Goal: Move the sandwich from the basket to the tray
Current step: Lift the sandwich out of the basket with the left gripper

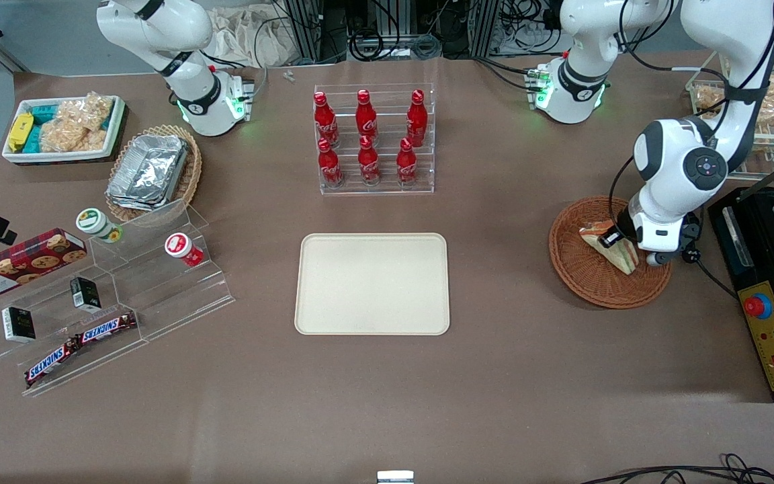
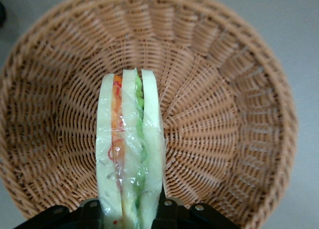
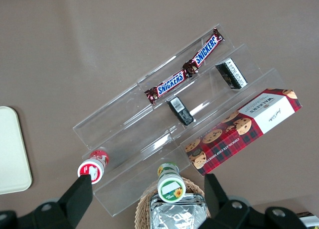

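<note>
Brown tabletop, pincer clamped on wrapped sandwich, low in basket

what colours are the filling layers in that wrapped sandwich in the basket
Orange-red and green between pale bread; the sandwich shows best in the left wrist view.

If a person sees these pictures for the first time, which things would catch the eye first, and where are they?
Probably the gripper down in the round wicker basket at the working arm's end of the table, with its fingers on both sides of the wrapped sandwich. Next, the bare cream tray mid-table, and the rack of red cola bottles farther from the front camera than the tray.
</note>
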Robot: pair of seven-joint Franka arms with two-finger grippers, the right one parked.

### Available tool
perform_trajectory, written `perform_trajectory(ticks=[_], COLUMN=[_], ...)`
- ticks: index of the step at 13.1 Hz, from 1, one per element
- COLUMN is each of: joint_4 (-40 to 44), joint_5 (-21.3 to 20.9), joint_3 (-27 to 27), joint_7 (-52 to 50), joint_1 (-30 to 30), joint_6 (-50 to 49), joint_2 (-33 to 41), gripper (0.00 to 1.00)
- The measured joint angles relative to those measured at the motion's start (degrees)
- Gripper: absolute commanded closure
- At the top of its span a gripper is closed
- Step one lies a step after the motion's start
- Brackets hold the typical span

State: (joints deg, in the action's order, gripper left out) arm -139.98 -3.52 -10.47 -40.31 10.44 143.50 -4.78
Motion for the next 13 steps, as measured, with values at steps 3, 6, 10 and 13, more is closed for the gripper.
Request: perform_trajectory(ticks=[3,6,10,13], joint_4=[9.3,25.5,45.6,55.3], joint_5=[0.0,0.0,0.2,0.1], joint_3=[-1.2,-5.7,-15.7,-23.9], joint_7=[0.0,0.0,-0.6,-1.0], joint_1=[-0.2,-0.4,-0.8,-4.0], joint_6=[-16.6,-35.4,-48.4,-48.7], joint_2=[2.6,2.2,-2.7,-11.9], gripper=[1.0,1.0,1.0,1.0])
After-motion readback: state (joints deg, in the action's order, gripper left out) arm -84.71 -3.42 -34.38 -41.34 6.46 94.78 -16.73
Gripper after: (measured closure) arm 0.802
